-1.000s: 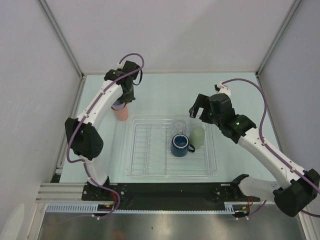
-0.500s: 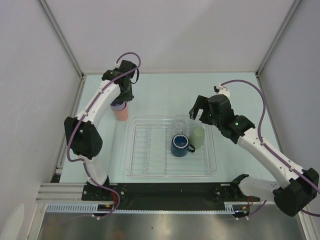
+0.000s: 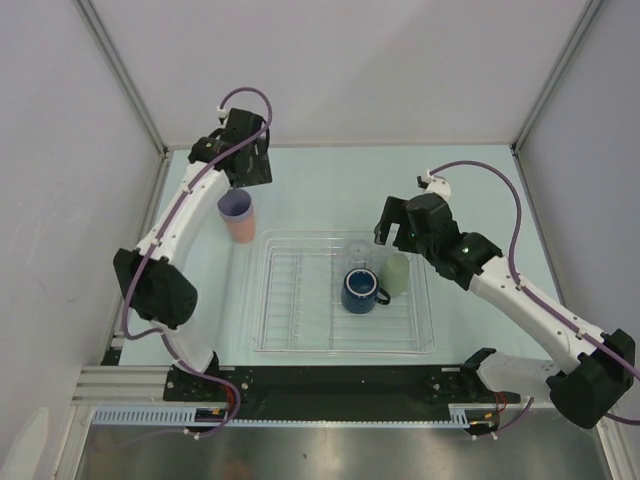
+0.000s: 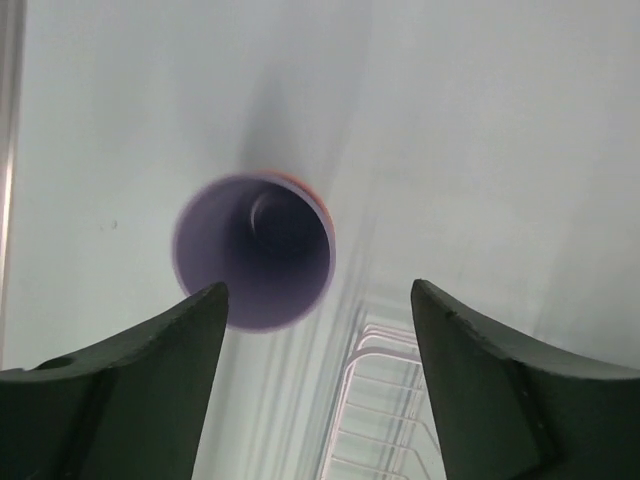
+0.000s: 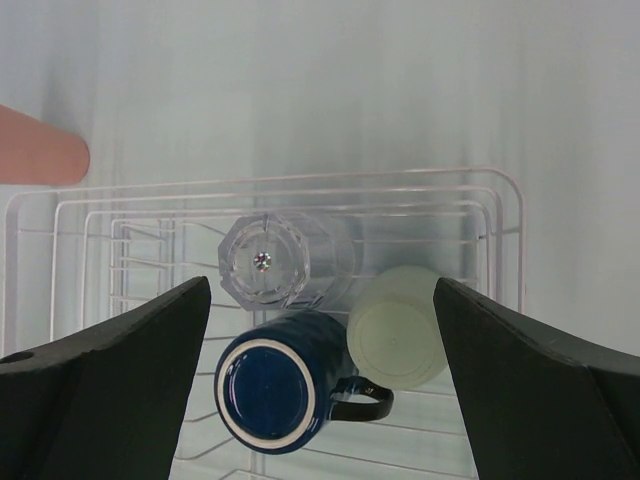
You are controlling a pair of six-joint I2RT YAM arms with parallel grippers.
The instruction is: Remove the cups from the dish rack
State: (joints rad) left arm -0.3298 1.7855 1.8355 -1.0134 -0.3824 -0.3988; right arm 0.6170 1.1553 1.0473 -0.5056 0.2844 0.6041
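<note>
Left gripper (image 4: 318, 295) released, empty, above lavender cup (image 4: 252, 265) on worktop (image 4: 480, 120). Right gripper (image 5: 322, 290) spread wide over rack (image 3: 300, 310). Next I'd centre on green cup (image 5: 398, 328), then descend.

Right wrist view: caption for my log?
Open right gripper over the dish rack, which holds a clear cup, blue mug and green cup.

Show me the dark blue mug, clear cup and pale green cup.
dark blue mug (image 5: 266, 396): right wrist view, upward face.
clear cup (image 5: 263, 262): right wrist view, upward face.
pale green cup (image 5: 398, 340): right wrist view, upward face.
</note>
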